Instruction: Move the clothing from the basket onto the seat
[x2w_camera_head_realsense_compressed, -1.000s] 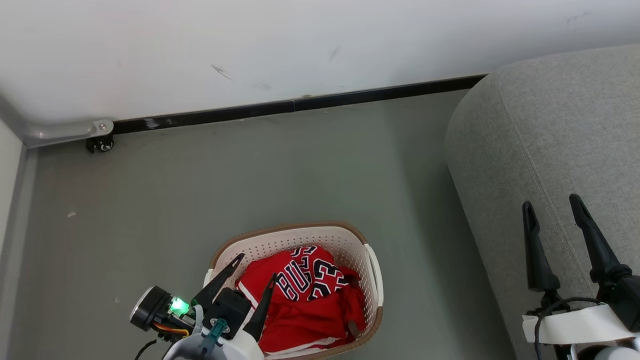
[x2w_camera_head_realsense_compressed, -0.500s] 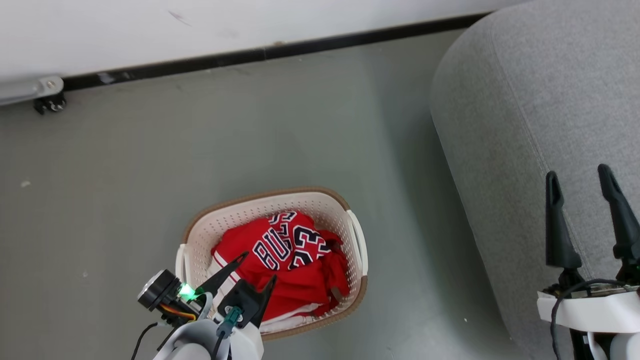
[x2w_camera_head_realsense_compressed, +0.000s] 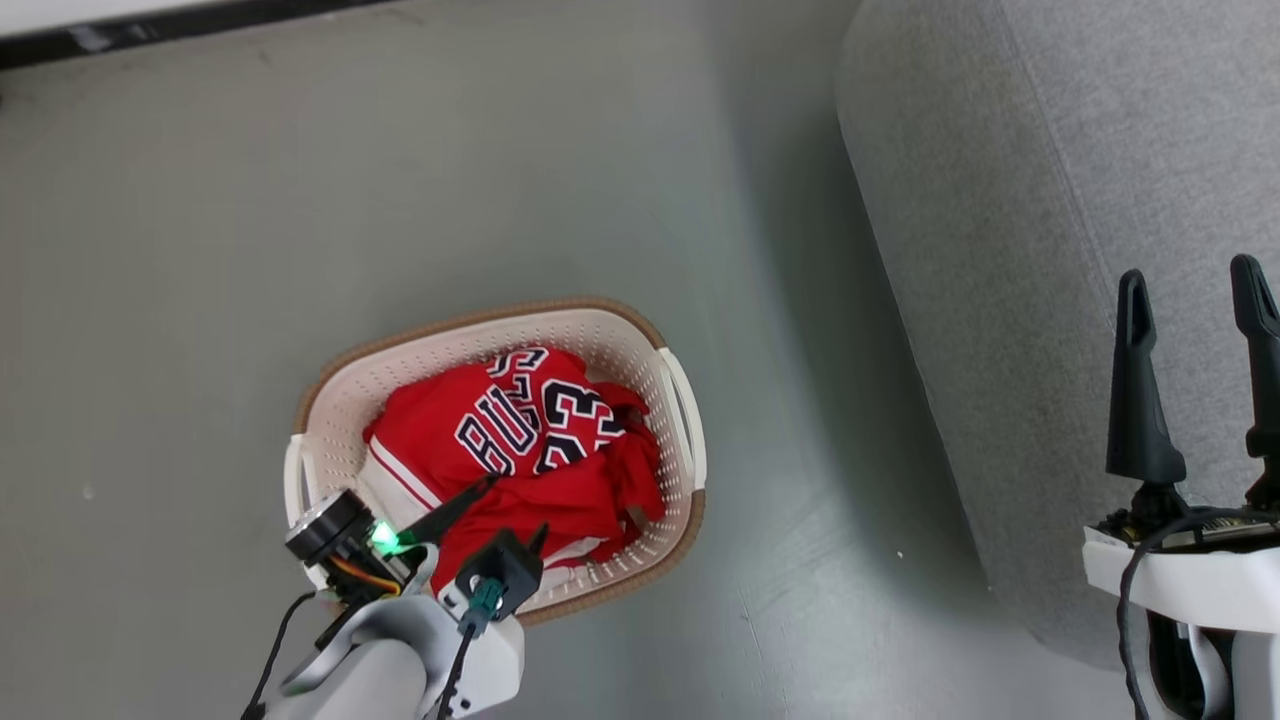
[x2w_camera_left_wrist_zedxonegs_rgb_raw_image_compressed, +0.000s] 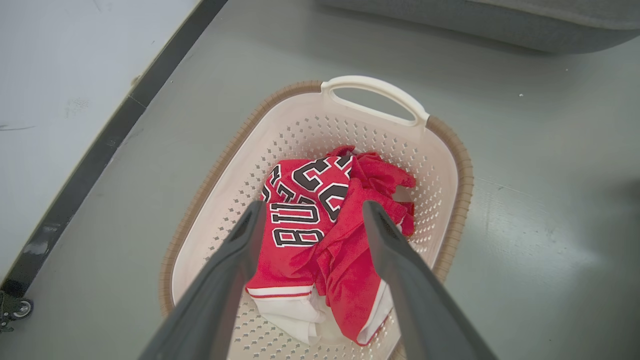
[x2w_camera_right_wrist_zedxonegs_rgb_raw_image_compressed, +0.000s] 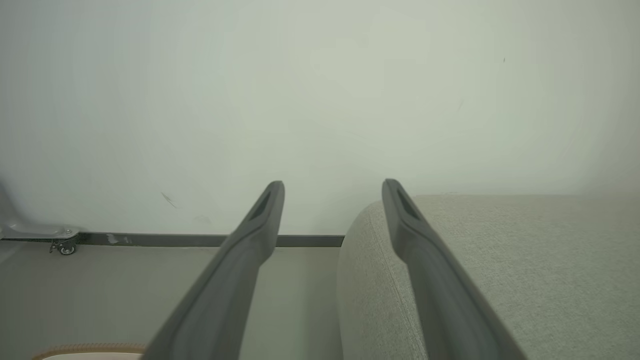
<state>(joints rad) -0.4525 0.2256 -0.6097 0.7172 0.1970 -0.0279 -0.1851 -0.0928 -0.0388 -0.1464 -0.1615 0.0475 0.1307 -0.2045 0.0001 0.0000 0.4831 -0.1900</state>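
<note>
Left wrist view: left claw (x2w_camera_left_wrist_zedxonegs_rgb_raw_image_compressed: 314, 206) wide apart, poised above clothing (x2w_camera_left_wrist_zedxonegs_rgb_raw_image_compressed: 295, 225) bunched in basket (x2w_camera_left_wrist_zedxonegs_rgb_raw_image_compressed: 452, 165) on floor (x2w_camera_left_wrist_zedxonegs_rgb_raw_image_compressed: 525, 225). Risk — pinching single fold, fabric trailing, snagging rim, dragging basket. Right claw (x2w_camera_head_realsense_compressed: 1188, 268) apart, empty, near seat (x2w_camera_head_realsense_compressed: 1000, 200).

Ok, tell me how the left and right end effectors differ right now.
The left end effector hangs over the basket, aimed down at the clothing. The right end effector is over the seat, aimed at the wall. The left slants in the head view, while the right points straight up it. Both are open and empty.
</note>
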